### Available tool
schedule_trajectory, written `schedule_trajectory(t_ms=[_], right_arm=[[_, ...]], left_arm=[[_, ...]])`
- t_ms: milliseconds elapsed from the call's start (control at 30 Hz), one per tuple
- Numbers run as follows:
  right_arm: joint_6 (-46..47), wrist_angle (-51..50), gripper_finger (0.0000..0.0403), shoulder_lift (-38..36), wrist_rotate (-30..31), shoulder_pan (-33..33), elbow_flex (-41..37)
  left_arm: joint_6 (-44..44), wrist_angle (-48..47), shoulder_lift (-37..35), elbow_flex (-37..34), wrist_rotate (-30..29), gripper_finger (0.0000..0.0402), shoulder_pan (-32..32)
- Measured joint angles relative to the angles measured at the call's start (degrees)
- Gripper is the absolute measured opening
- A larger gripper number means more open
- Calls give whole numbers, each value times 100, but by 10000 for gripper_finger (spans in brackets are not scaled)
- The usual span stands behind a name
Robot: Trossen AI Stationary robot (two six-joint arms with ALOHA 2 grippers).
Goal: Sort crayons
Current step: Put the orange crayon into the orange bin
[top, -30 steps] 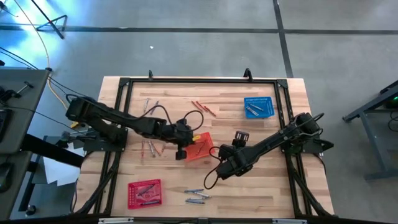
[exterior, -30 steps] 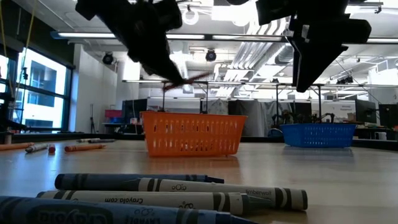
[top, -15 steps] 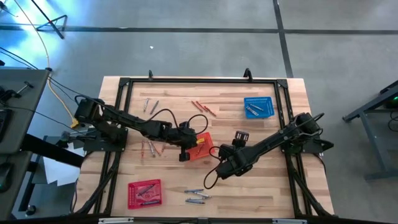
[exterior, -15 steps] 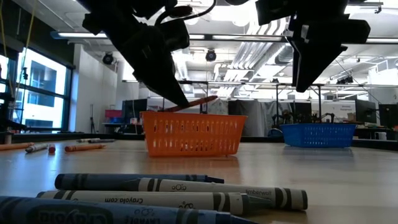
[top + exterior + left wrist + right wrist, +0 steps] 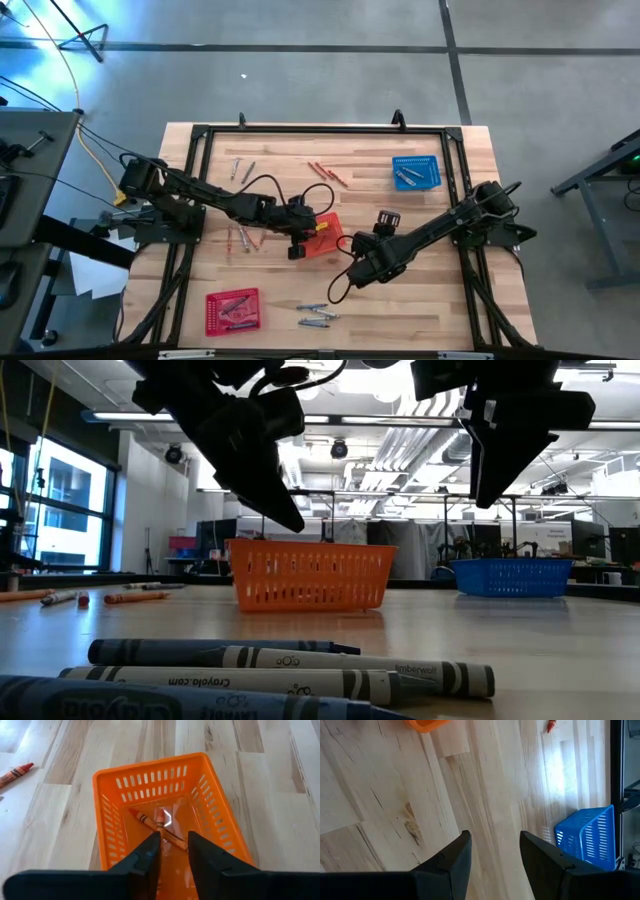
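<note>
Only left wrist: crayon point(image 5: 156, 826) in orange basket point(image 5: 114, 788) | low: hidden

A pale wooden table point(image 5: 430, 300) with a black frame round its edge carries three mesh baskets and several loose clusters of crayons. The orange basket point(image 5: 322, 236) sits near the middle, the blue basket point(image 5: 416, 172) toward the far right corner, the red basket point(image 5: 233, 310) near the front left edge. On the bare boards, a few red-orange crayons point(image 5: 327, 173) lie at the far side between the orange and blue baskets, some grey crayons point(image 5: 241, 169) lie to their left, more mixed crayons point(image 5: 243, 239) lie left of the orange basket, and bluish-grey crayons point(image 5: 317, 316) lie just right of the red basket.
</note>
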Motion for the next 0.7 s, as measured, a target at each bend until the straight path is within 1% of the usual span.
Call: schedule_trajectory(t_ms=[100,167,233,367,433,500,600,700], right_arm=[[0,-2,161,0,-4,0,0],[2,-2,161,0,-30,0,0],[5,-2,161,0,-36,0,0],[3,-4,161,0,-43,0,0],[1,-1,161,0,-42,0,0],[1,-2,161,0,-43,0,0],[1,-2,161,0,-45,0,0],[-81,-3,161,0,-77,0,0]], left_arm=[[-33,-278,-18,121,30,101,19],[144,-729,-94,362,90,103,54],[466,-1251,-205,644,28,102,104],[1266,-2093,-294,1161,-679,97,369],[1577,-2278,-292,1269,-869,96,637],[1760,-2379,-213,1292,-726,97,1002],[1802,-2583,-17,1283,-209,97,1601],[1839,-2491,199,1283,-31,97,2091]])
